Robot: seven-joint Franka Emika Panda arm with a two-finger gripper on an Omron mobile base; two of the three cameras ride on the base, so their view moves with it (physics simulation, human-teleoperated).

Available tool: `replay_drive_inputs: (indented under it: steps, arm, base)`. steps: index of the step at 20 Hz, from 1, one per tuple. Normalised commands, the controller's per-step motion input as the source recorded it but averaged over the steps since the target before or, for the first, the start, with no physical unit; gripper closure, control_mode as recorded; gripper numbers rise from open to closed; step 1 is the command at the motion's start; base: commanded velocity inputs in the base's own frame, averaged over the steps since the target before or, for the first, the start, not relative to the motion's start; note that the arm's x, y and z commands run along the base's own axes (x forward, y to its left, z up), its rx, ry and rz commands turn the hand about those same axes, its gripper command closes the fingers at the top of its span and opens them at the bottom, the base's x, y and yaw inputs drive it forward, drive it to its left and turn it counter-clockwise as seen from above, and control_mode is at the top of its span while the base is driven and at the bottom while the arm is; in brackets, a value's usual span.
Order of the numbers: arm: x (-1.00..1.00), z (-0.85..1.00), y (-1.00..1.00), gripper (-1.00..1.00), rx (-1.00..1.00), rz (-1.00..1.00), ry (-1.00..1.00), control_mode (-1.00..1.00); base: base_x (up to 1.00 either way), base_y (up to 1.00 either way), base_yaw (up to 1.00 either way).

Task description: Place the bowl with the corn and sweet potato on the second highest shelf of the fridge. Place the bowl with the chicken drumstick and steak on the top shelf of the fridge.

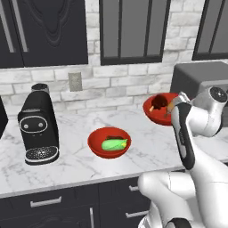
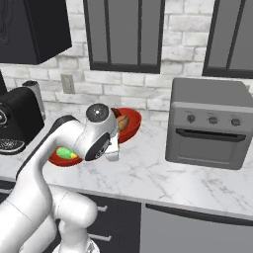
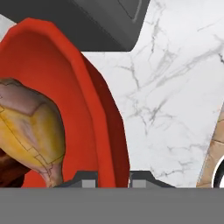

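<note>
The white arm [image 1: 196, 147] stands nearest, bending up from the near edge and covering much of the table's right part in the left base view. Its tool [image 3: 113, 178] is closed narrow on the rim of the bowl with the chicken drumstick and steak [image 1: 159, 108]; in the hand view the red rim runs down between the two dark tips, whose ends are cut off at the bottom edge.

Going left to right over the white marble table [image 1: 67, 160]: a black coffee machine [image 1: 38, 124] stands at the far left, near the brick wall. Right of it, towards the near edge, sits the bowl with the corn and sweet potato [image 1: 109, 142], with the corn [image 1: 114, 144] lying across it; the sweet potato [image 1: 113, 137] is only a dark patch behind the cob, hard to make out. In the right base view the arm hides most of this bowl. Further right and farther back is the meat bowl, its right part hidden by the wrist. The chicken drumstick [image 3: 30, 131] shows large and golden in the hand view, cut off at the left edge; the steak [image 3: 8, 170] is a dark sliver beneath it, mostly out of sight. At the far right stands a grey toaster oven [image 2: 210, 123], apart from both bowls.
</note>
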Motion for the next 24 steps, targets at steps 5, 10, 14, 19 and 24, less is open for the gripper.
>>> replay_drive_inputs:
  steps: [5,10,14,19,24]
  arm:
    - [-0.99,0.34,0.01,1.00,0.08,0.08,-0.05,-1.00]
    - [-0.17,0.00,0.02,1.00,0.00,0.01,-0.01,-1.00]
    - [-0.44,0.00,0.13,1.00,0.00,0.07,-0.01,-1.00]
    - [-0.26,0.00,0.07,1.00,0.00,0.05,-0.02,-1.00]
    - [-0.02,0.00,0.02,1.00,0.00,0.01,0.00,1.00]
  base:
    - [0.00,0.00,0.00]
    - [0.00,0.00,0.00]
    - [0.00,0.00,0.00]
    - [0.00,0.00,0.00]
    - [-0.30,0.15,0.12]
